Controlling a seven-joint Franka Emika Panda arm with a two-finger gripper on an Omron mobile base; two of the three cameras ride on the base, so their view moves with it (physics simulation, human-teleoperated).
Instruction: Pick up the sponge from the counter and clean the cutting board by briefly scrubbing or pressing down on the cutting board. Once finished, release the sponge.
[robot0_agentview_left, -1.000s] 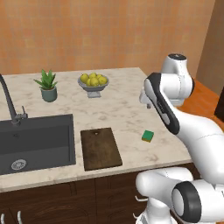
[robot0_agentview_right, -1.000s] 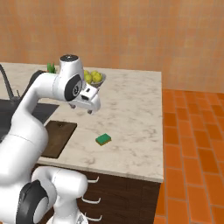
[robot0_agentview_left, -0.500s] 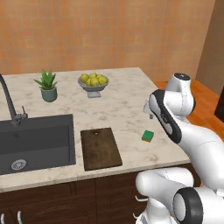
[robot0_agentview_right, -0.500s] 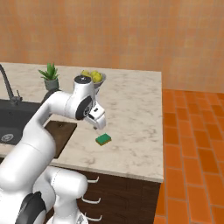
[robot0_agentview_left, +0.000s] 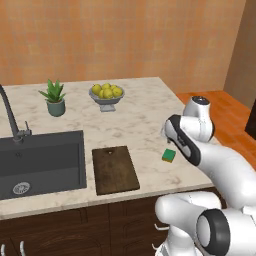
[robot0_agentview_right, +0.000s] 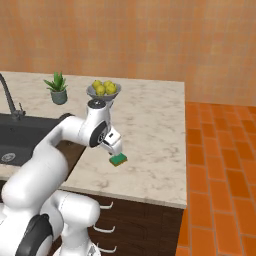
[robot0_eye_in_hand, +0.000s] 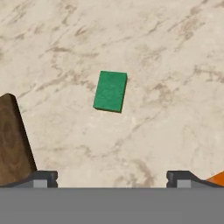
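A kitchen: marble counter (robot0_agentview_left: 135, 112) over dark cabinets (robot0_agentview_left: 75, 230), a sink (robot0_agentview_left: 40, 160) with faucet (robot0_agentview_left: 10, 112), fruit bowl (robot0_agentview_left: 106, 95).

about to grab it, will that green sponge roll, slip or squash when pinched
The sponge is a flat block lying on the counter, so it probably won't roll. It looks small and likely light. Its yellow layer suggests it may squash slightly.

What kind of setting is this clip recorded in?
A rendered home kitchen, most likely: a marble-patterned counter with a dark sink and faucet, a wooden cutting board, and a bowl of lemons.
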